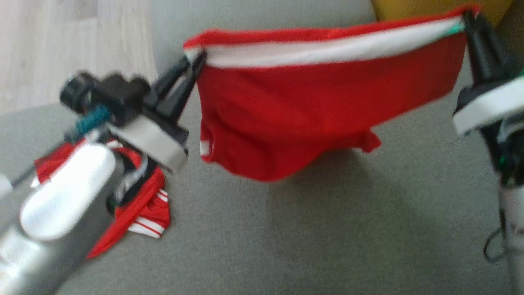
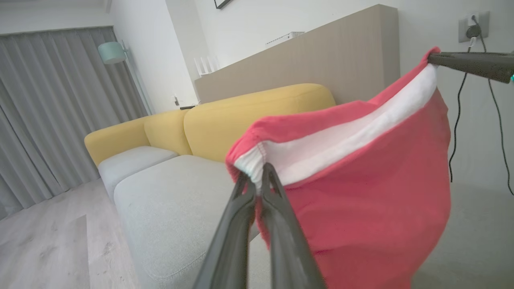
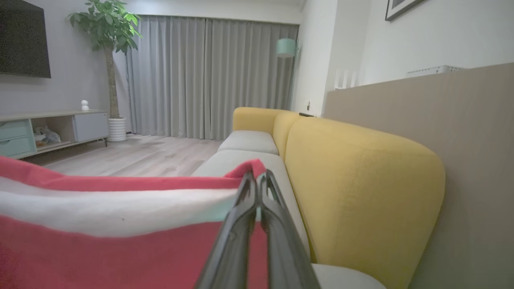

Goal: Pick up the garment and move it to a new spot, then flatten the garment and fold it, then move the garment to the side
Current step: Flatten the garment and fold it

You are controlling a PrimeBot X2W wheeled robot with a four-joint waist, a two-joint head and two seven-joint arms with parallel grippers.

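Garment (image 1: 319, 106) hangs stretched between left end effector (image 1: 196, 58) and right end effector (image 1: 467, 19), each pinched closed on top corner.

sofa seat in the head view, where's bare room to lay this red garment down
The grey seat cushion is bare below the hanging red garment, between the crumpled red-and-white garment at left and the right arm. Crowded at left, where that heap lies under the left arm. The left gripper and right gripper pinch the red garment's top corners.

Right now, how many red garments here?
2. One red white-banded garment hangs between left gripper and right gripper; one crumpled red striped garment lies partly hidden on the grey cushion.
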